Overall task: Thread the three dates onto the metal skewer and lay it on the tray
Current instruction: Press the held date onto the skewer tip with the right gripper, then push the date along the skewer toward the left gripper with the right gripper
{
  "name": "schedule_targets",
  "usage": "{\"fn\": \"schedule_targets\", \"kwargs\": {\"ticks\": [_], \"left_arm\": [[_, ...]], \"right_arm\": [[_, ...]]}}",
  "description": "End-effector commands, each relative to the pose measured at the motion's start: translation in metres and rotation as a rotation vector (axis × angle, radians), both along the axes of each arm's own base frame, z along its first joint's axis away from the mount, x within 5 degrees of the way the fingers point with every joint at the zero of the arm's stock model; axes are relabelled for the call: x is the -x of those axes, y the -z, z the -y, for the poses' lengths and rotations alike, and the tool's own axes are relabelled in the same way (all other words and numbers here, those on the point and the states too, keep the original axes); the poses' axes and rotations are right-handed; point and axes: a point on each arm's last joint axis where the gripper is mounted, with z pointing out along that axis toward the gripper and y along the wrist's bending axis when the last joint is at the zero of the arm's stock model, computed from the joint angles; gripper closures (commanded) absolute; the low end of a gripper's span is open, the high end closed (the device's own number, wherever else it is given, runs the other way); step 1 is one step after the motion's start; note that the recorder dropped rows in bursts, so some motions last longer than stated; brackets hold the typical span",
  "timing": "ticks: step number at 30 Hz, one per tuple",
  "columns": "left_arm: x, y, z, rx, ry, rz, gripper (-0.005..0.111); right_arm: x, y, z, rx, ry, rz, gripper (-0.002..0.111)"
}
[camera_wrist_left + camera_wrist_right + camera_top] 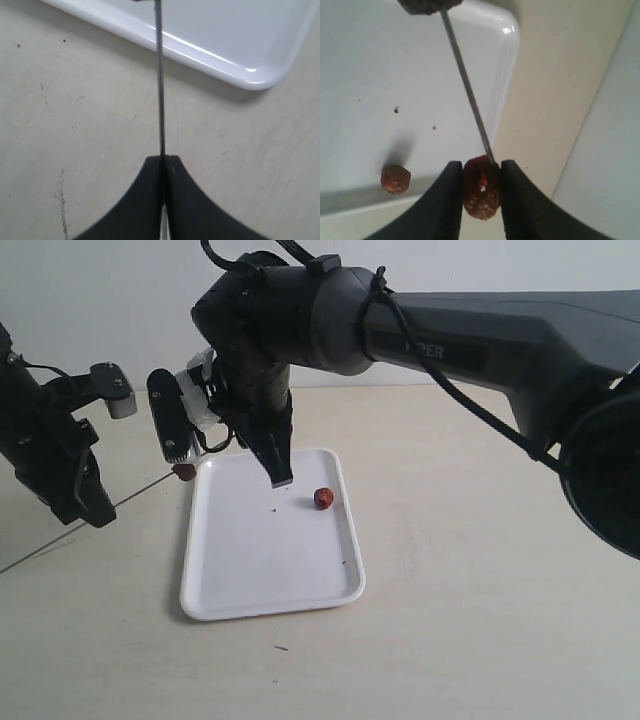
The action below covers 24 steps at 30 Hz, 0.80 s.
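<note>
- Beige tabletop carries the white tray, one loose date on it.
- Left hand clamps the metal skewer; right hand pinches a second date at its tip.
- Off-centre pushing could deflect the skewer.

Light: bright, even, diffuse, from overhead.
Shadows: soft, pale; thin under the tray rim, smudged beside the loose date.
Glare: white streak on tray rim, left wrist view; hot spot on its corner, right wrist view.
Focus, left wrist: skewer and table grain crisp; black fingers soft.
Focus, right wrist: held date fairly sharp; date at the frame edge dark, blurred.
Exterior: mildly grainy; arm nearest the camera soft.
</note>
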Motion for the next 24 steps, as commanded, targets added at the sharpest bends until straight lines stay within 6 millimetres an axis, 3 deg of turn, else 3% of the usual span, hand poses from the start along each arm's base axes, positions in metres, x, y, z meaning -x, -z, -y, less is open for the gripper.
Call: {"fn": "schedule_targets", "kwargs": {"ticks": [1, 24], "left_arm": [[0.0008, -0.001, -0.0002, 0.011, -0.012, -0.003, 0.107], [0.0008, -0.0012, 0.0002, 0.016, -0.019, -0.005, 0.107]], "right_arm": [[-0.0025, -0.0065, 0.0026, 0.0, 0.012, 0.038, 0.083], [0.0017, -0.0042, -0.0002, -0.035, 0.028, -0.01, 0.083]]}}
